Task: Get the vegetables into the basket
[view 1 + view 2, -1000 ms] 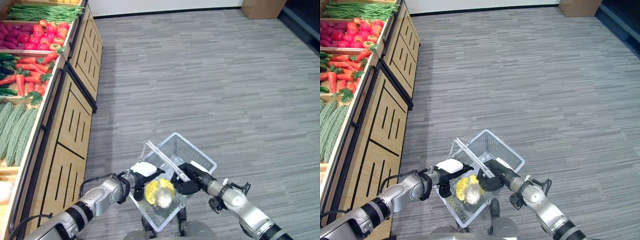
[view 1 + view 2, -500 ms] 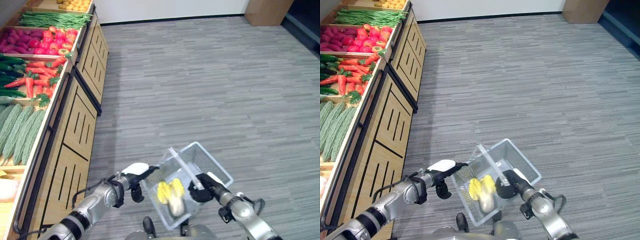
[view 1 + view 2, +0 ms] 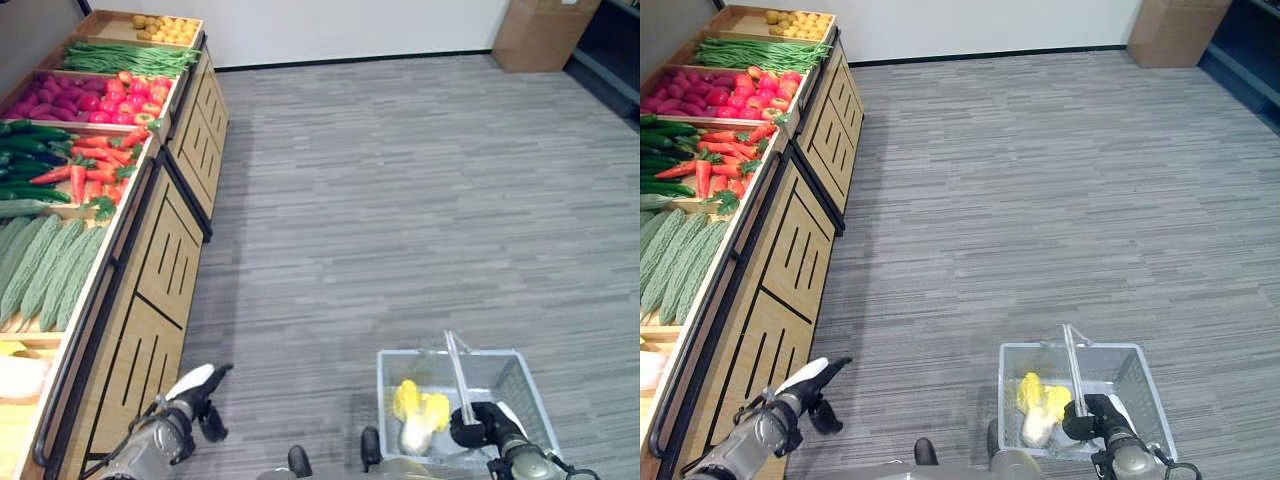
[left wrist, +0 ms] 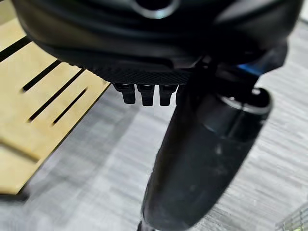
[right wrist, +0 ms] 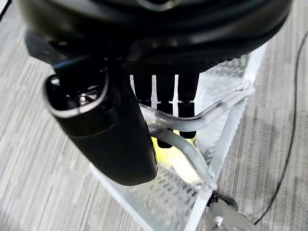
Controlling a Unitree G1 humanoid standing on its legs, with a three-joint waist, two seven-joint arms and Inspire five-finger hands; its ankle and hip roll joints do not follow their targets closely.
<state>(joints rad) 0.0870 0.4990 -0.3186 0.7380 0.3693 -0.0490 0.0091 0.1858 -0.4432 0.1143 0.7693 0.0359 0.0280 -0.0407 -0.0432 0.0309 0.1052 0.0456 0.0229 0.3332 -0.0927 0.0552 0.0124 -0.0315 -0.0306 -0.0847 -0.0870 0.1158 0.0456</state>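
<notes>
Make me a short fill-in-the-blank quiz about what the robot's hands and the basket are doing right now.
1. The right hand is curled round the clear plastic basket's ____.
2. Inside the basket lies a yellow and white ____.
3. The left hand hangs beside the wooden ____ stand.
4. The basket is on the robot's ____ side.

Missing words: handle; cabbage; vegetable; right

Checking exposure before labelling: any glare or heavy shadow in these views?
Left eye view: even light, with a soft shadow on the floor beside the shelf and no glare on the basket. Right wrist view: the clear handle in the right hand catches bright highlights. Left wrist view: the left hand is in shade.
</notes>
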